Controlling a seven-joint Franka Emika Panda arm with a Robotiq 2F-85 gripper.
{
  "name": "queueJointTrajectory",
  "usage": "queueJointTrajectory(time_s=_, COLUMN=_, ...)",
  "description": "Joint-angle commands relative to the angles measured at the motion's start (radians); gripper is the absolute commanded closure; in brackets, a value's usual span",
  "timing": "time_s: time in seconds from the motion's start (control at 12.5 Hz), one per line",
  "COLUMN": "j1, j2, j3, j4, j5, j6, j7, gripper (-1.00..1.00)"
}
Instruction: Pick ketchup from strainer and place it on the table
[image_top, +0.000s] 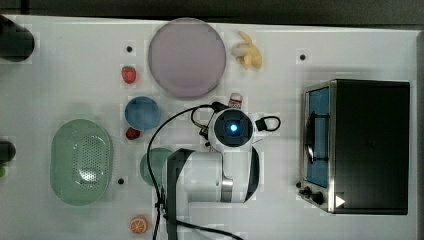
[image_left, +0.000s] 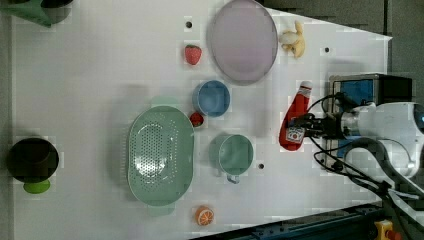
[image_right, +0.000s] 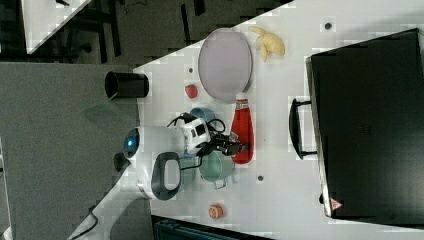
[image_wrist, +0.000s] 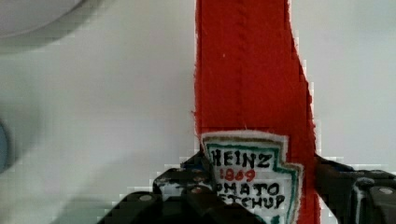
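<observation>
Ketchup (image_left: 296, 116) is in the air above the table (image_left: 100, 75), out of the strainer (image_left: 160, 155), between the green cup (image_left: 235, 154) and the toaster oven (image_left: 365, 90). I see my gripper (image_left: 299, 126) straddling its label; grip or gap, I cannot tell.

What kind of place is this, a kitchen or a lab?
Probably a robot lab staged as a play kitchen: a white table with toy ketchup, a strainer, and a toaster oven.
</observation>
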Motion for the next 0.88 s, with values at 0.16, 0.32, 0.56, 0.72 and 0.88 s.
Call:
queueJointTrajectory(time_s=0.16, j1=0.014, j2=0.087, j3=-0.004, j4=0.02, j5=-0.008, j6=0.108, j7=-0.038, gripper=-0.87)
queueJointTrajectory(time_s=0.32, j1=0.014, j2=0.046, j3=-0.004, j4=0.038, j5=-0.008, j6=0.093, j7=-0.036, gripper=-1.0)
queueJointTrajectory(time_s=0.56, j1=0.016, j2=-0.061, j3=0.002, j4=0.12, j5=0.003, j6=0.002, j7=0.006, gripper=-1.0)
queueJointTrajectory(time_s=0.72, j1=0.016, j2=-0.124, j3=0.011, j4=0.224, j5=0.003, j6=-0.158, j7=0.138, gripper=-1.0)
queueJointTrajectory(time_s=0.88, j1=0.017, j2=-0.159, j3=0.024, j4=0.359, j5=0.003, j6=-0.391, j7=0.287, gripper=-1.0)
